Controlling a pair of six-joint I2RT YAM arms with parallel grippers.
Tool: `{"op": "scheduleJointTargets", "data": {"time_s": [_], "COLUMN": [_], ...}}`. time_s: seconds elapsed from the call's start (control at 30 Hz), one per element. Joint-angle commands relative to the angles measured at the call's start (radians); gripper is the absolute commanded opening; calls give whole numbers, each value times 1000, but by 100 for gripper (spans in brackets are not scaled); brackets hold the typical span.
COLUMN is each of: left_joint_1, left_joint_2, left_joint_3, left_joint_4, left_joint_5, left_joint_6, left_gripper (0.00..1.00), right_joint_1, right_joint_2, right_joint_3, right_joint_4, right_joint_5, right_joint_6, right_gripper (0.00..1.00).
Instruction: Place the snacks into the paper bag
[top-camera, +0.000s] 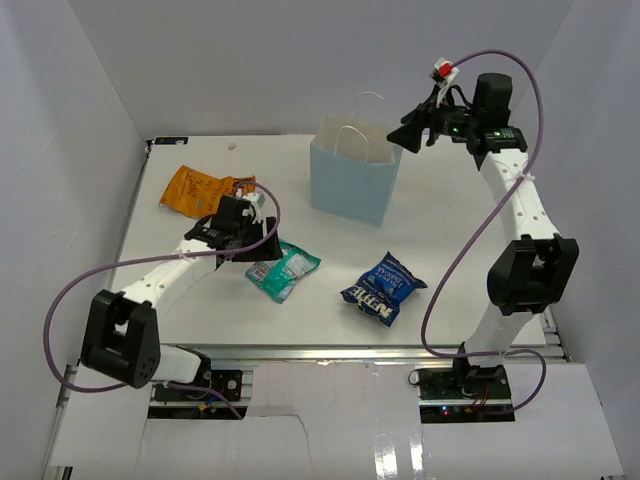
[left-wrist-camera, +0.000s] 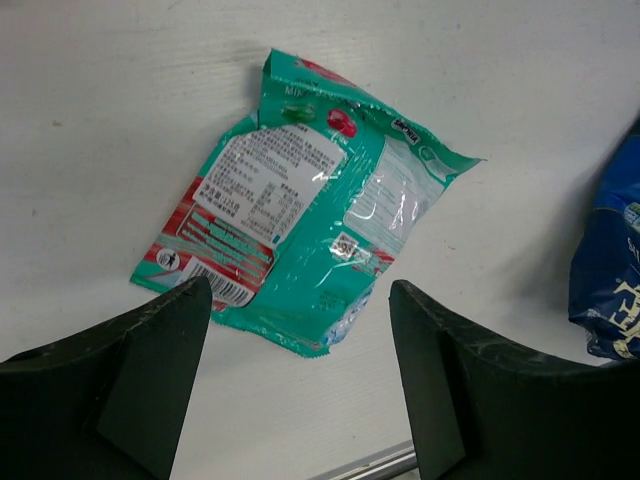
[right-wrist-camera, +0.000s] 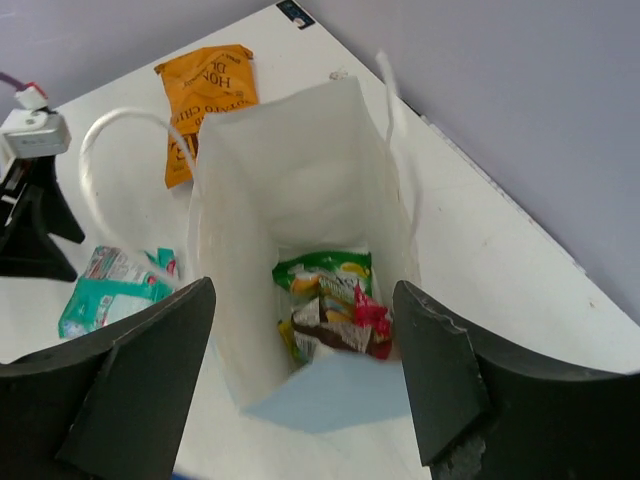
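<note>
**2 open hands, 3 snacks outside the bag**

The light blue paper bag (top-camera: 350, 182) stood upright toward the back of the white surface (top-camera: 450, 235), its white string handles up. The right hand (top-camera: 404, 136) hung above the bag's mouth with its jaws spread wide and nothing between them. Its wrist view looked down the white inside, where a yellow-green pouch (right-wrist-camera: 325, 271) and a small pink wrapper (right-wrist-camera: 371, 318) lay on the bottom with another dark packet I could not make out.

3 snacks lay flat on the surface:
- the orange chip bag (top-camera: 195, 190), back left;
- the teal-white pouch (top-camera: 285, 270), in front of the bag;
- the blue chip bag (top-camera: 385, 288), to its right.

The left hand (left-wrist-camera: 300, 290) hovered low over the teal-white pouch, jaws apart on either side of its near edge, holding nothing.
</note>
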Motion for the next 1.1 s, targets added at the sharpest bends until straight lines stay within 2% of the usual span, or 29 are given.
{"op": "scheduleJointTargets", "data": {"time_s": [0.0, 0.13, 0.3, 0.4, 0.57, 0.67, 0.77, 0.8, 0.87, 0.9, 0.93, 1.0, 1.07], "left_joint_1": [-18, -86, -123, -150, -188, -199, -205, -205, -205, -207, -207, -207, -207], "left_joint_2": [80, 207, 359, 431, 517, 556, 568, 562, 551, 530, 516, 487, 439], "left_joint_3": [105, 186, 311, 392, 444, 443, 430, 426, 415, 411, 403, 378, 364], "left_joint_4": [-22, -27, -120, -159, -206, -226, -226, -226, -222, -213, -206, -197, -186], "left_joint_5": [39, 27, -76, -148, -262, -288, -280, -267, -254, -237, -228, -210, -168], "left_joint_6": [95, 153, 162, 165, 176, 176, 161, 149, 138, 132, 129, 124, 119], "left_gripper": [82, 82, 82, 82, 81, 77, 65, 55, 44, 34, 31, 24, 17], "right_joint_1": [-48, -56, -69, -71, -73, -73, -73, -74, -74, -73, -73, -73, -73], "right_joint_2": [-134, -254, -386, -412, -417, -412, -408, -408, -408, -409, -411, -409, -414], "right_joint_3": [-94, -287, -513, -562, -579, -578, -578, -578, -578, -576, -576, -562, -555], "right_joint_4": [-117, -245, -250, -253, -251, -251, -253, -257, -269, -289, -311, -386, -548], "right_joint_5": [-77, -76, -58, -54, -56, -62, -65, -67, -84, -114, -143, -211, -313], "right_joint_6": [-111, -312, -346, -345, -328, -325, -325, -328, -338, -364, -392, -487, -703], "right_gripper": [78, 79, 81, 81, 81, 82, 82, 82, 81, 81, 81, 81, 81]}}
